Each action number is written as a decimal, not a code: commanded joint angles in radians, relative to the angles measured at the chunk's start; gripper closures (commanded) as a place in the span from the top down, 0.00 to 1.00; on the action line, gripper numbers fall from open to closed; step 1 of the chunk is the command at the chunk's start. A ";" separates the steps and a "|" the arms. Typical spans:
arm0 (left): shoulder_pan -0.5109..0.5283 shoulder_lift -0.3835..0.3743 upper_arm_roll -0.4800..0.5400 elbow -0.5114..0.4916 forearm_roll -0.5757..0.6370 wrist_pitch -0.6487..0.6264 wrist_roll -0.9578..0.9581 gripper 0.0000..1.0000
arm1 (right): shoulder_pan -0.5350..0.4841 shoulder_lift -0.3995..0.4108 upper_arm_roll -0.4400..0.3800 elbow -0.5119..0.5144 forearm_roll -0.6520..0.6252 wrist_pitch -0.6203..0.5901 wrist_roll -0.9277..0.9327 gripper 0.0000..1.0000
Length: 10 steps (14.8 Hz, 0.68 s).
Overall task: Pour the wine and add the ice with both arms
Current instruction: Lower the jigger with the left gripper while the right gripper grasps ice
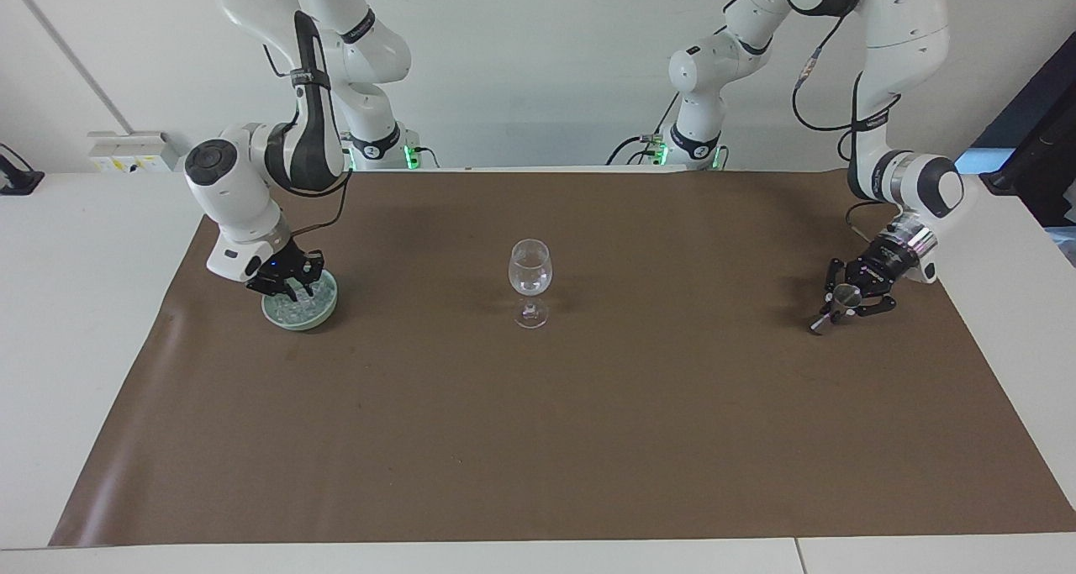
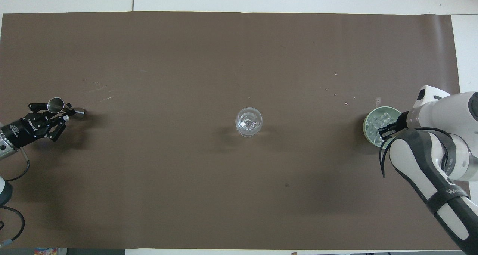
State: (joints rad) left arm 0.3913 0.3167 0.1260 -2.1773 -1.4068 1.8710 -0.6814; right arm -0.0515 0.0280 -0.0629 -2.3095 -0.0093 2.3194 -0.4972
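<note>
Table (image 1: 67, 322): one, white, under one brown mat (image 1: 538, 439) that covers most of it.
Arms: two, white with black bands, both reaching down to the mat.
Right gripper (image 1: 290, 286): one, at the right arm's end of the table, dipped into the bowl, fingers drawn in narrow among the cubes; whether a cube is caught between them cannot be told.
Left gripper (image 1: 843, 302): one, low over the mat at the left arm's end, fingers closed on the metal jigger.
Bowl (image 1: 324, 309): one, pale green, resting on the mat; it holds the ice (image 2: 374, 125), a heap of small clear cubes, too many to count.
Wine glass (image 1: 530, 280): one, clear and stemmed, upright at the middle of the mat, well apart from both grippers; its contents cannot be told.
Jigger (image 2: 56, 104): one, small and metal, tilted in the left gripper, its open cup visible from above.
</note>
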 commanded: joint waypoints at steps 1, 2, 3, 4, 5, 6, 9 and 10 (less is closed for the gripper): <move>0.029 -0.037 -0.006 -0.042 -0.028 0.008 0.013 0.00 | -0.018 -0.010 0.008 -0.010 0.025 0.011 -0.037 0.24; 0.027 -0.037 -0.006 -0.048 -0.029 0.011 0.013 0.00 | -0.018 -0.008 0.009 -0.008 0.025 0.009 -0.037 0.19; 0.029 -0.045 -0.006 -0.071 -0.047 0.013 0.014 0.00 | -0.018 -0.008 0.008 -0.007 0.025 0.009 -0.037 0.18; 0.032 -0.048 -0.006 -0.082 -0.069 0.013 0.014 0.00 | -0.018 -0.008 0.008 -0.005 0.025 0.008 -0.037 0.16; 0.031 -0.048 -0.005 -0.082 -0.070 0.016 0.014 0.00 | -0.018 -0.008 0.008 -0.004 0.025 0.005 -0.037 0.16; 0.029 -0.048 -0.005 -0.082 -0.072 0.017 0.014 0.00 | -0.018 -0.008 0.009 -0.002 0.025 0.000 -0.037 0.15; 0.029 -0.050 -0.006 -0.085 -0.072 0.020 0.014 0.00 | -0.019 0.000 0.008 0.045 0.045 -0.061 -0.037 0.15; 0.032 -0.050 -0.006 -0.087 -0.072 0.017 0.014 0.41 | -0.019 0.006 0.008 0.068 0.045 -0.089 -0.037 0.15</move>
State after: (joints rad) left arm 0.4139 0.2993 0.1259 -2.2288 -1.4555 1.8718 -0.6809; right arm -0.0517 0.0280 -0.0629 -2.2904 0.0082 2.2900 -0.4973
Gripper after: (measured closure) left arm 0.784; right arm 0.789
